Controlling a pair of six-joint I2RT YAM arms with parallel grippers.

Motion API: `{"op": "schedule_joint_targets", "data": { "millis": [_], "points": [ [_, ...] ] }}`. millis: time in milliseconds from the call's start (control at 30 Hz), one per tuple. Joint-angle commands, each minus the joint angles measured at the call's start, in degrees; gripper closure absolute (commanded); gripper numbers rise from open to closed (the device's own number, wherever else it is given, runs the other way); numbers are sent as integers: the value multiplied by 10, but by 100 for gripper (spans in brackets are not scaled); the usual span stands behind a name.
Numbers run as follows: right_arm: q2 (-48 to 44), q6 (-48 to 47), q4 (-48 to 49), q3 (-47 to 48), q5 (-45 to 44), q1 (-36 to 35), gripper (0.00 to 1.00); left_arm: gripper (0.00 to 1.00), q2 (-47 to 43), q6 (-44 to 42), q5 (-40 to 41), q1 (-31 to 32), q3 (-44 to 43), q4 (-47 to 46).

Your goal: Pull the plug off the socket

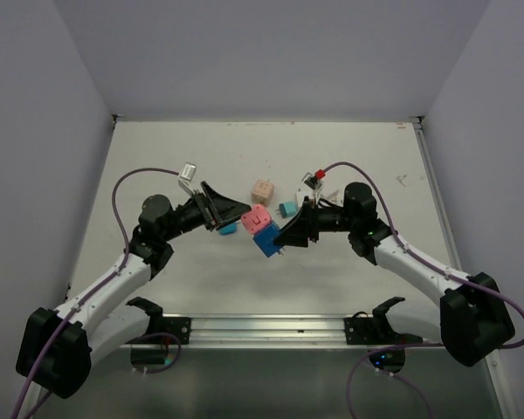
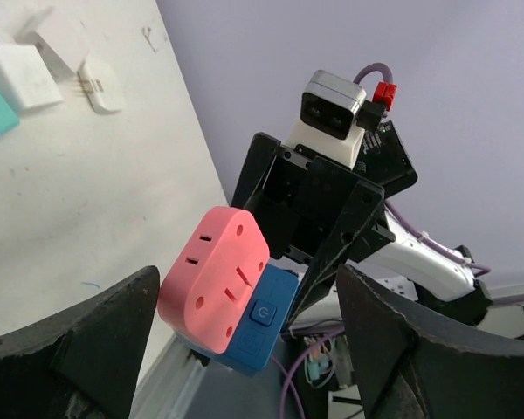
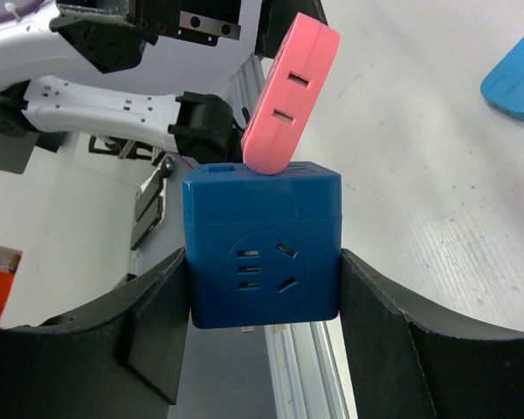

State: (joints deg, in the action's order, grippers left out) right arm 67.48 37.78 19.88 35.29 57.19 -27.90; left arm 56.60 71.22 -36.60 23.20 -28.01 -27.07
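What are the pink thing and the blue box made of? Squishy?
Both look like hard plastic, probably not squishy. The pink plug is smooth and slightly matte, with crisp slot edges and soft highlights. The blue socket cube has a smooth satin shell with a moulded seam line near its top.

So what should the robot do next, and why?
Probably close the left gripper on the pink plug. Its jaws stand open either side of the plug without gripping it, while the right gripper clamps the blue socket steady for a pull.

White-black arms point(image 1: 109, 286), purple cables point(image 1: 115, 199)
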Motion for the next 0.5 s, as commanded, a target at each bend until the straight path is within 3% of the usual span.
{"op": "schedule_joint_targets", "data": {
  "millis": [0,233,467],
  "points": [
    [8,62,82,-11,-21,0,100,14,-28,-65,37,-4,-16,17],
    [34,98,140,-4,-31,0,100,12,-40,-66,57,1,4,1],
    [45,128,186,2,-43,0,100,6,-89,-51,162,1,20,97]
  ]
}}
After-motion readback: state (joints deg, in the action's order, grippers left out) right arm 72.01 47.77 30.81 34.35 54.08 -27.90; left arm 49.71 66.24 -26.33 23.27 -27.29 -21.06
